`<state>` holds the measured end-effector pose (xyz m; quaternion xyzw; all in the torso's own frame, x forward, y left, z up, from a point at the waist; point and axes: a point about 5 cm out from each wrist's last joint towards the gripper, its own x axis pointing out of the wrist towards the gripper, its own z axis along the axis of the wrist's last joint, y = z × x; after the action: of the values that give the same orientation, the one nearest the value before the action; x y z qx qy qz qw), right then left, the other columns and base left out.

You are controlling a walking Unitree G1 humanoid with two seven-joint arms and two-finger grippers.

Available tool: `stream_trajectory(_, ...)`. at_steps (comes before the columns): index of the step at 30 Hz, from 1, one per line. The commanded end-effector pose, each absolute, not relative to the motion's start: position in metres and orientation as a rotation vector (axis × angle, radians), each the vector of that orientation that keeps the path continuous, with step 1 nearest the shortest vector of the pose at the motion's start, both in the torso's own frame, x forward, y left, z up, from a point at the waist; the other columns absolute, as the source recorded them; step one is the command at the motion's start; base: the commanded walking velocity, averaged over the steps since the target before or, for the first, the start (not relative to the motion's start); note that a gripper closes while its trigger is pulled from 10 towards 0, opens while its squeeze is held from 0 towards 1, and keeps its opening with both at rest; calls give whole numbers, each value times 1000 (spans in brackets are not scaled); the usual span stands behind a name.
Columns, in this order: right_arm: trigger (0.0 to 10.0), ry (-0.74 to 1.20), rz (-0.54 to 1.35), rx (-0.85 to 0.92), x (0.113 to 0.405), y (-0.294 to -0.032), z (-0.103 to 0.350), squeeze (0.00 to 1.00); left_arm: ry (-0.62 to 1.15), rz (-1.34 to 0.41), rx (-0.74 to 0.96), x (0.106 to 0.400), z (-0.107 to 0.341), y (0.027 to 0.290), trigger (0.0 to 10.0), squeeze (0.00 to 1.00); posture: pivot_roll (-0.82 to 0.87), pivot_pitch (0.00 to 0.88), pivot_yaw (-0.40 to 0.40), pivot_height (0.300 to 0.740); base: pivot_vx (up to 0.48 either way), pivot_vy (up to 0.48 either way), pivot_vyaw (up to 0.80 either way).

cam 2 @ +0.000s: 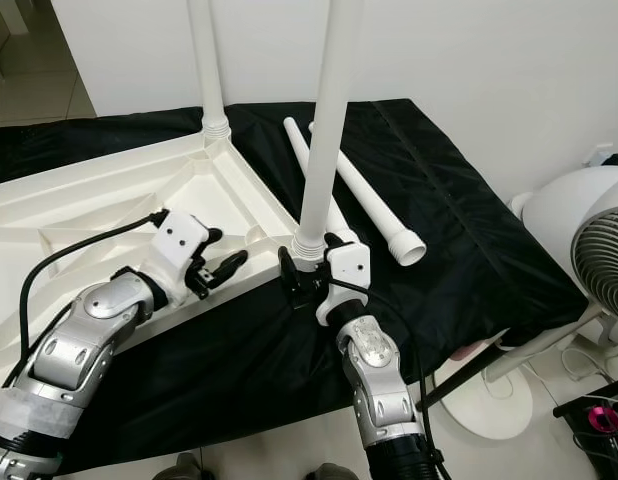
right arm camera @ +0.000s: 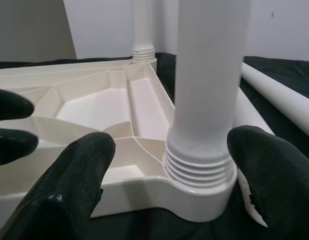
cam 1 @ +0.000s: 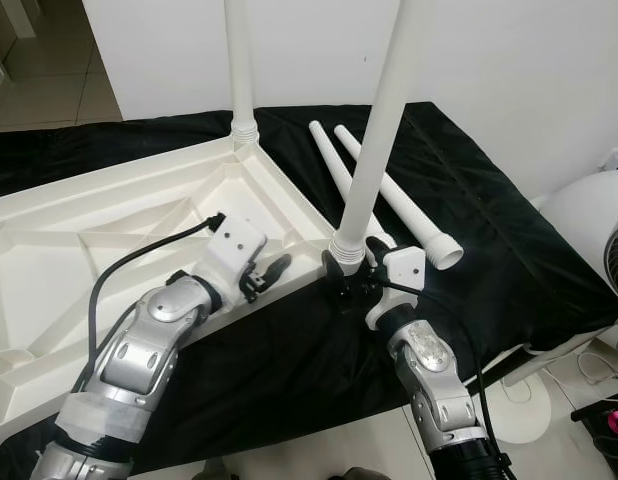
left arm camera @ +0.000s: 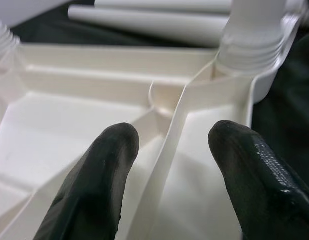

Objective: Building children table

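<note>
Tabletop (cam 1: 109,250) lay upside down on black cloth (cam 1: 489,250); right tool (right arm camera: 169,165) spread wide around near-corner leg (cam 1: 374,150) base, not gripping; left tool (left arm camera: 169,145) wide astride a tabletop rib; risk: part-threaded leg tilts if nudged; two spare legs (cam 1: 389,190) beside that corner.

You are looking down at a black cloth (cam 1: 469,240) spread over a low surface against a white wall, its right edge hanging above the tiled floor (cam 1: 319,450). On the cloth's left side lies an upturned white tabletop (cam 1: 79,260), ribbed underside facing up. To its right, two loose white table legs (cam 1: 389,190) lie side by side on the cloth, running from far left toward near right, threaded ends nearest you.
</note>
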<state>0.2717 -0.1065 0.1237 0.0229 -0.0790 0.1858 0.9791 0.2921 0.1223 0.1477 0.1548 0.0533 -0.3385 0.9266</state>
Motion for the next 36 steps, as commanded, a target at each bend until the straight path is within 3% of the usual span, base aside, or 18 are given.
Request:
stream_trajectory(1,10000,-164,354,57,271,-110,126,0,150,-602,345,298,142,129,10000,0,-33,0,1,740,0,0,0)
stream_trajectory(14,10000,-161,331,75,266,-111,125,0,319,-469,368,307,121,151,10000,0,-46,0,17,740,0,0,0)
stream_trajectory(30,10000,-159,300,75,268,-113,126,0,371,-428,437,311,117,170,10000,0,-49,0,24,740,0,0,0)
stream_trajectory(36,10000,-167,270,77,273,-112,127,0,459,-335,420,317,113,191,10000,0,-55,0,45,740,0,0,0)
